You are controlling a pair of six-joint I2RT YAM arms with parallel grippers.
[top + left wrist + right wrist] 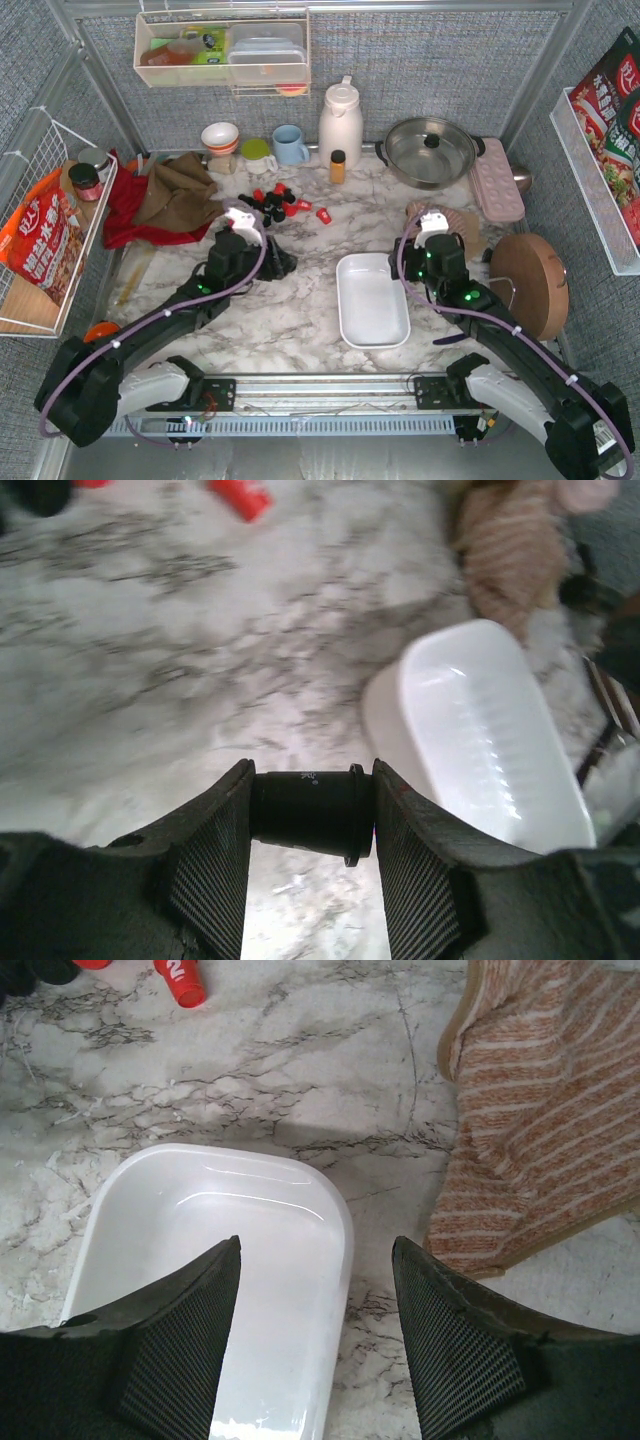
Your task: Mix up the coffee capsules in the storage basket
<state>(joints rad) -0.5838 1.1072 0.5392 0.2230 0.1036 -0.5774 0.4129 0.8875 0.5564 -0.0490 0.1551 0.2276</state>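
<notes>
The white storage basket (372,298) lies empty in the middle of the marble table; it also shows in the left wrist view (490,740) and the right wrist view (200,1260). Red and black coffee capsules (280,204) lie in a loose cluster at the back, left of centre. My left gripper (275,262) is shut on a black capsule (312,808), held sideways above the table, left of the basket. My right gripper (315,1335) is open and empty, well above the basket's right rim. One red capsule (180,982) lies beyond the basket.
A red and brown cloth (160,200) lies at the back left. A striped knitted cloth (550,1120) and a round wooden board (530,280) sit right of the basket. An amber bottle (338,166), white jug (340,122), cups, pot (430,150) and pink box (497,180) line the back.
</notes>
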